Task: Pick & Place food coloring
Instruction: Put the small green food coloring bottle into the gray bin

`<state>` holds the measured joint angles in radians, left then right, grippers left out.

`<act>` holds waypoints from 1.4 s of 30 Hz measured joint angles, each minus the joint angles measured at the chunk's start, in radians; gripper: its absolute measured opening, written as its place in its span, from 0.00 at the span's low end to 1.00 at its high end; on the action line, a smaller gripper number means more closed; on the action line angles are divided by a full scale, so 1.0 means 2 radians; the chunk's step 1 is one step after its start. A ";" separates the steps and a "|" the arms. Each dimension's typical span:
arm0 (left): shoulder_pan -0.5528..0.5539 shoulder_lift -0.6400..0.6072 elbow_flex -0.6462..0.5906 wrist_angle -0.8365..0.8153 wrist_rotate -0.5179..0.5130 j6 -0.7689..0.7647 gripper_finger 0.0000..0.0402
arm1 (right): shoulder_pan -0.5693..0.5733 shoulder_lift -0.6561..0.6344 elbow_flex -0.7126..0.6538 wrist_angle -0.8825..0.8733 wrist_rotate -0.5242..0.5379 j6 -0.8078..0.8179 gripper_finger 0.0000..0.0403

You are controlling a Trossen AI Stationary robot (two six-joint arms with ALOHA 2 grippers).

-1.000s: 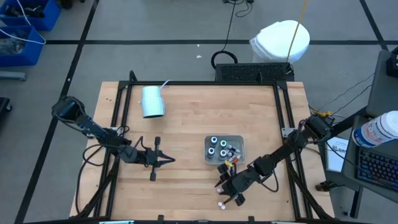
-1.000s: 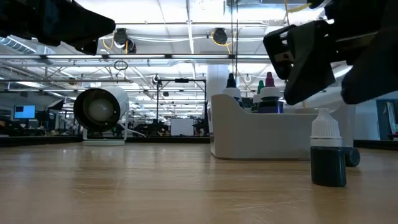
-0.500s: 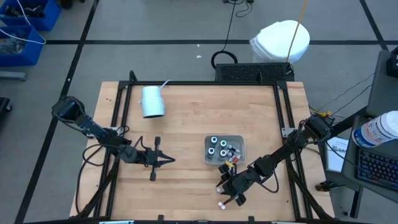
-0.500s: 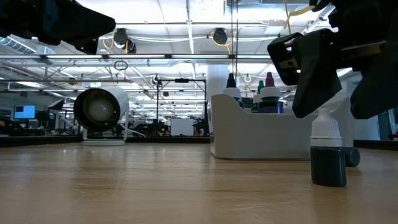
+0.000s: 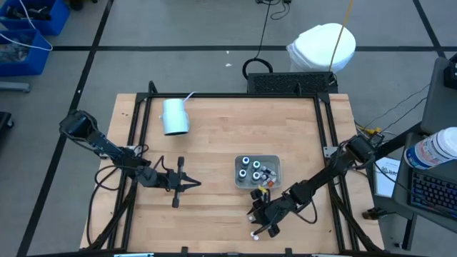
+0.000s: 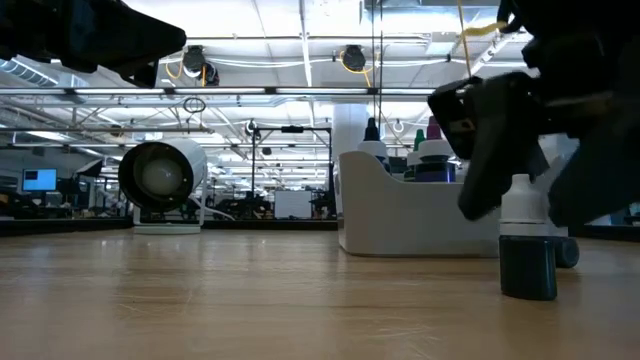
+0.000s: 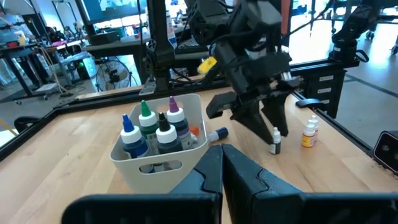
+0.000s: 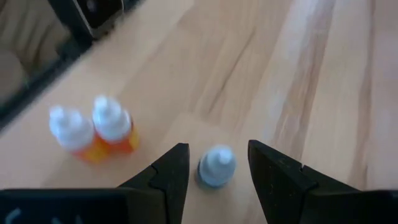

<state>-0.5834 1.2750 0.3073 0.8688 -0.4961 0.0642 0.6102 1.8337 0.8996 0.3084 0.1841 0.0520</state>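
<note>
A small dark food coloring bottle (image 6: 527, 250) with a white cap stands upright on the table, near of the grey tray (image 5: 275, 163). My right gripper (image 8: 217, 149) is open, slanting down over the bottle (image 8: 216, 167), one finger on each side of the cap without touching it. Two orange white-capped bottles (image 8: 93, 130) stand close by on the wood. The tray (image 7: 186, 155) holds several upright bottles with coloured tips, and one more bottle (image 7: 216, 134) lies beside it. My left gripper (image 5: 193, 183) hovers shut, level, left of the tray.
A pale blue cup (image 5: 175, 116) lies on its side at the far left of the table. Black frame rails (image 5: 328, 135) run along the table's edges. Bare wood (image 5: 214, 143) lies between the cup and the tray.
My right gripper has sunk a little toward the dark bottle, so its open fingers now flank the white cap instead of hanging above it. The bottle has stayed where it was.
</note>
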 joint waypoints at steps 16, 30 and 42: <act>0.000 0.000 0.000 0.000 0.000 -0.022 0.03 | 0.000 -0.003 0.001 0.000 -0.002 -0.002 0.34; 0.000 0.000 0.000 -0.001 0.000 -0.022 0.03 | -0.001 -0.003 0.001 0.001 -0.003 0.001 0.10; 0.000 0.000 0.000 -0.002 0.000 -0.024 0.03 | 0.000 -0.137 0.001 -0.055 -0.003 -0.006 0.11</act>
<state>-0.5831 1.2750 0.3073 0.8654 -0.4957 0.0169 0.6102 1.5594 0.9012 0.1987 0.1783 0.0410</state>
